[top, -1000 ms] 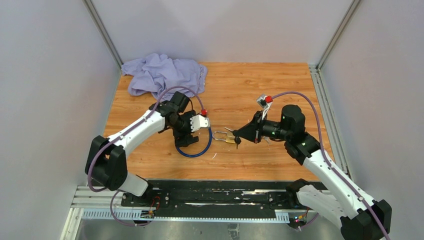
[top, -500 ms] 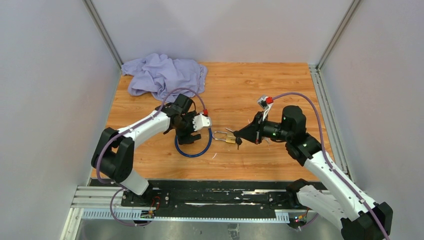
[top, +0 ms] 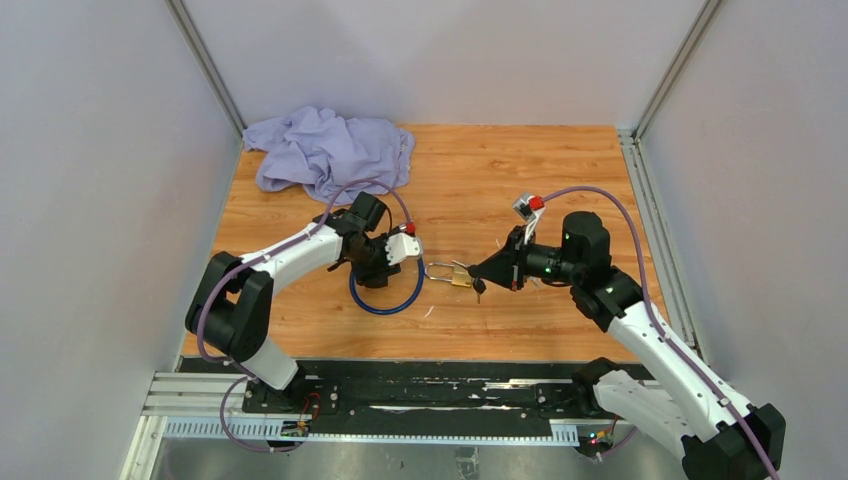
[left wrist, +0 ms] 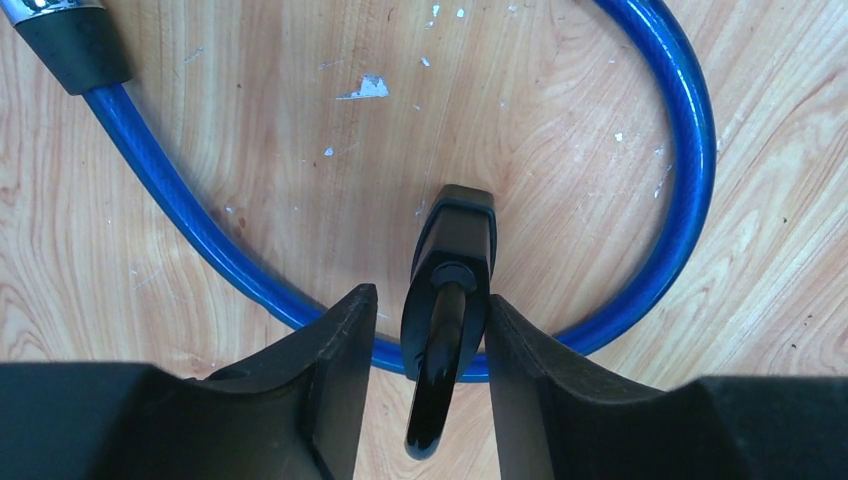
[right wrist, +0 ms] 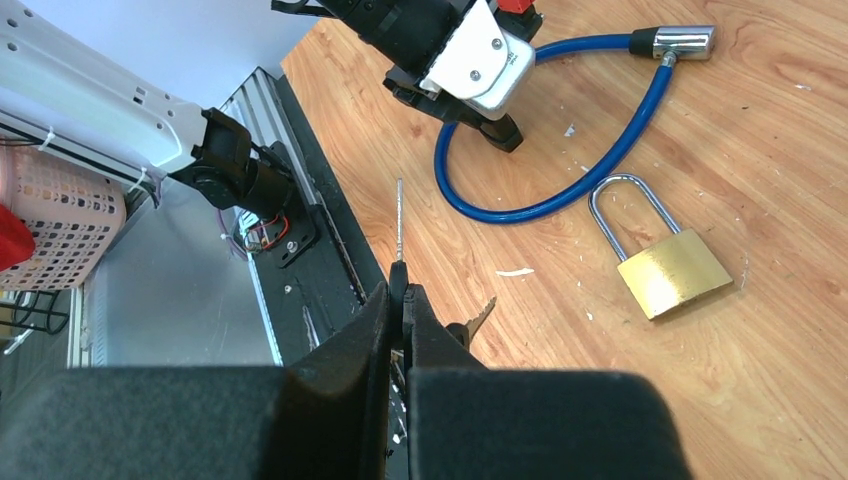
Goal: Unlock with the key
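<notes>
A blue cable lock (top: 385,305) lies looped on the wooden table. My left gripper (left wrist: 430,298) stands over its black lock body (left wrist: 458,235), open; the right finger touches the body and a narrow gap shows at the left finger. The blue cable (left wrist: 690,160) curves around behind. A brass padlock (right wrist: 673,270) lies flat between the arms, also visible in the top view as the padlock (top: 460,277). My right gripper (right wrist: 400,290) is shut on a key (right wrist: 399,225), blade pointing forward, with a second key (right wrist: 478,318) hanging beside it.
A crumpled purple cloth (top: 325,150) lies at the far left of the table. White walls enclose three sides. The black mounting rail (top: 400,395) runs along the near edge. The cable's silver end (right wrist: 683,42) rests near the padlock.
My left gripper's jaws have narrowed around the black lock body and the left arm has shifted slightly over the cable. The right arm and its key have barely moved.
</notes>
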Controlling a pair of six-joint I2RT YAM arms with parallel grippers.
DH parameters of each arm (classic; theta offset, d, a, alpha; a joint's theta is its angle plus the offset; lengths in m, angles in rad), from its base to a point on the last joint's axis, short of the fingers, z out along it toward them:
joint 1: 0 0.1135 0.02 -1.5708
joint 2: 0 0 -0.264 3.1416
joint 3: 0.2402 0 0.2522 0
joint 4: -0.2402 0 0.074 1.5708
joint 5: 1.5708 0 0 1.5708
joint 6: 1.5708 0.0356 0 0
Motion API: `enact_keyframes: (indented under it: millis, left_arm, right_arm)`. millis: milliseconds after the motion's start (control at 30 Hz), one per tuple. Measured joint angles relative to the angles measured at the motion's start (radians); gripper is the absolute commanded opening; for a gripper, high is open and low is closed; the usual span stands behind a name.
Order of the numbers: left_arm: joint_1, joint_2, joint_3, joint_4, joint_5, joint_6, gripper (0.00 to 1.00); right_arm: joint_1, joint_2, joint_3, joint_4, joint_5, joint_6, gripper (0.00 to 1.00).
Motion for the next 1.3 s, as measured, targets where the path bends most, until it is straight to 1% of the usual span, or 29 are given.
enact_keyframes:
  millis: [67, 100, 167, 233, 333, 533, 733, 1033, 1100, 1300]
  left_arm:
    - [0.0, 0.0, 0.0, 0.0, 0.002, -0.003, 0.59]
    - [0.0, 0.0, 0.0, 0.0, 0.004, -0.004, 0.62]
    - [-0.002, 0.0, 0.0, -0.003, 0.006, -0.007, 0.65]
    - [-0.009, 0.001, 0.002, -0.008, 0.001, -0.009, 0.66]
    - [-0.034, 0.012, 0.016, -0.017, -0.014, -0.013, 0.65]
    - [-0.07, 0.048, 0.036, -0.032, -0.074, -0.023, 0.57]
    - [-0.086, 0.098, 0.085, -0.07, -0.147, -0.041, 0.55]
    - [-0.152, 0.119, 0.131, -0.13, -0.242, -0.052, 0.55]
    - [-0.164, 0.131, 0.137, -0.138, -0.261, -0.056, 0.53]
    - [-0.183, 0.164, 0.14, -0.169, -0.318, -0.059, 0.52]
  right_arm:
    - [0.0, 0.002, 0.001, -0.004, 0.0, -0.003, 0.0]
    - [0.0, 0.003, 0.002, -0.005, 0.0, -0.004, 0.0]
    - [0.0, 0.005, 0.003, -0.006, 0.0, -0.007, 0.01]
    - [0.0, 0.005, 0.004, -0.007, 0.0, -0.01, 0.01]
    - [0.0, 0.005, 0.005, -0.011, 0.0, -0.016, 0.01]
    - [0.0, 0.005, 0.006, -0.032, 0.0, -0.026, 0.01]
    - [0.0, -0.002, 0.006, -0.053, 0.0, -0.035, 0.01]
    - [0.0, -0.014, 0.007, -0.059, -0.001, -0.048, 0.01]
    - [0.0, -0.021, 0.007, -0.064, -0.001, -0.05, 0.0]
    - [0.0, -0.039, 0.007, -0.079, -0.001, -0.057, 0.01]
